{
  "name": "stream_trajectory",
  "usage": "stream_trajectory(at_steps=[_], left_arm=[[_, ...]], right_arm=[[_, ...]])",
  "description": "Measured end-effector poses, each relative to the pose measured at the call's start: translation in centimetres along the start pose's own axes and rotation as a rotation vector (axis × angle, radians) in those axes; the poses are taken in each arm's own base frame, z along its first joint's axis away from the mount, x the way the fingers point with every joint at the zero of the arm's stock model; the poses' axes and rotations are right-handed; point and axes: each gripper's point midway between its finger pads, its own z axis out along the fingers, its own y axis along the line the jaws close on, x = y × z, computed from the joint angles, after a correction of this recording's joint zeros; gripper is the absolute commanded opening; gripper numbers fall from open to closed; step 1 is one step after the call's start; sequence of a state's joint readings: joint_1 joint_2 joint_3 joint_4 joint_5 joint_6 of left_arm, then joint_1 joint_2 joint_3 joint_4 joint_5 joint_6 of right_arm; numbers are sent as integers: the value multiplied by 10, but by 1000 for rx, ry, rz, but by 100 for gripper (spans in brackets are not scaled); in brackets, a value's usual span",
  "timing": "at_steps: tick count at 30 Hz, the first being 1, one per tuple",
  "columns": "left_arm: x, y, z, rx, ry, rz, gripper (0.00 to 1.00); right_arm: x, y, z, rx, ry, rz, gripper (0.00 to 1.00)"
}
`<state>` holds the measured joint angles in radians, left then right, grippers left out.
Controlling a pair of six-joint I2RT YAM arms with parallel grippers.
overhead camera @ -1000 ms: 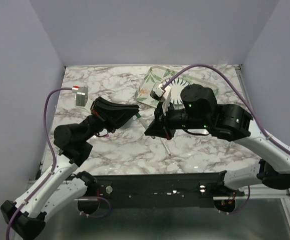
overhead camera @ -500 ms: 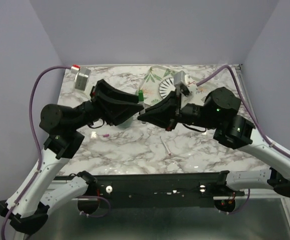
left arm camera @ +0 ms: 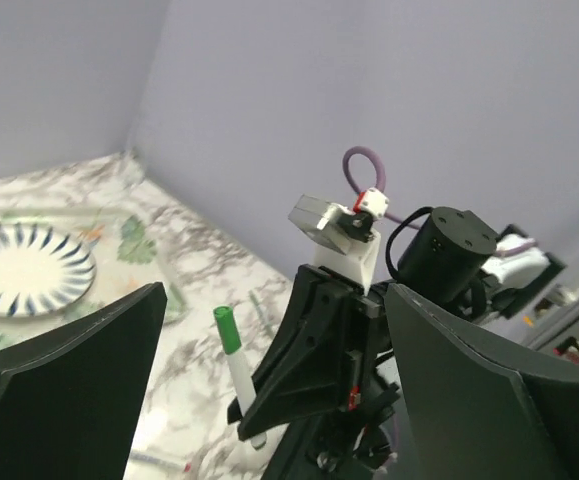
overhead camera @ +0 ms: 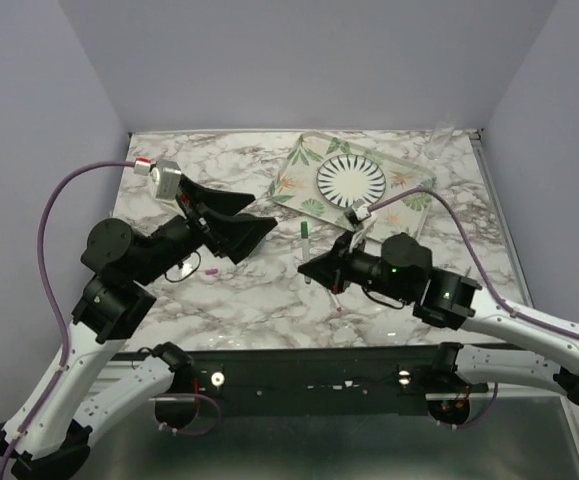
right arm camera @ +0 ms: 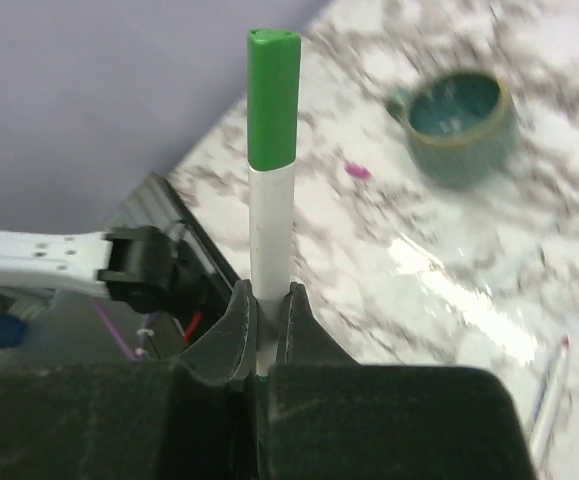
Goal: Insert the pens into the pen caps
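Note:
My right gripper is shut on a thin white pen that stands upright between its fingers. A green pen cap sits on the pen's top end. My left gripper is wide open a short way left of the capped pen, holding nothing; in its wrist view the green cap stands apart between its fingers. A second pen lies on the marble in front of the right gripper. A small pink-purple cap lies on the table.
A leaf-patterned tray with a striped plate on it sits at the back centre. A green cup stands near the pink cap, hidden under the left arm in the top view. The table's front rail runs below.
The left gripper has opened, released the green cap and drawn back to the left. The right gripper has swung down toward the front with the capped pen.

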<state>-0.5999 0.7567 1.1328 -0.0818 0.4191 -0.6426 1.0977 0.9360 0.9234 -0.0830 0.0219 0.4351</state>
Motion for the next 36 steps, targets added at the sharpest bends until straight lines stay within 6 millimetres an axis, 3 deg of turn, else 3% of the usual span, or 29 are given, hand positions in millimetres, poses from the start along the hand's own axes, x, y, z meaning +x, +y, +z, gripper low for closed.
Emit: stream_trajectory(at_steps=[3, 5, 6, 8, 12, 15, 17, 20, 25, 30, 36], left_arm=[[18, 26, -13, -116, 20, 36, 99], [32, 50, -21, -212, 49, 87, 99], [40, 61, -25, -255, 69, 104, 99], [56, 84, -34, -339, 102, 145, 99], [94, 141, -68, -560, 168, 235, 99], [106, 162, -91, -666, 163, 272, 99], [104, 168, -103, -711, 130, 294, 99], [85, 165, -121, -756, 19, 324, 99], [53, 153, -142, -786, -145, 352, 99], [48, 157, -148, -826, -160, 371, 99], [54, 163, -148, -850, -116, 385, 99]], right_arm=[[51, -36, 12, 158, 107, 103, 1], [96, -65, 21, 287, 211, 160, 1], [104, -70, 21, 316, 233, 165, 1], [140, -95, 24, 445, 333, 177, 1], [170, -117, 36, 573, 452, 166, 4], [178, -121, 48, 614, 485, 183, 5], [183, -122, 58, 633, 498, 198, 5], [207, -130, 65, 678, 548, 228, 5], [241, -143, 58, 755, 637, 258, 8], [251, -145, 53, 791, 659, 292, 28], [253, -144, 49, 820, 664, 330, 30]])
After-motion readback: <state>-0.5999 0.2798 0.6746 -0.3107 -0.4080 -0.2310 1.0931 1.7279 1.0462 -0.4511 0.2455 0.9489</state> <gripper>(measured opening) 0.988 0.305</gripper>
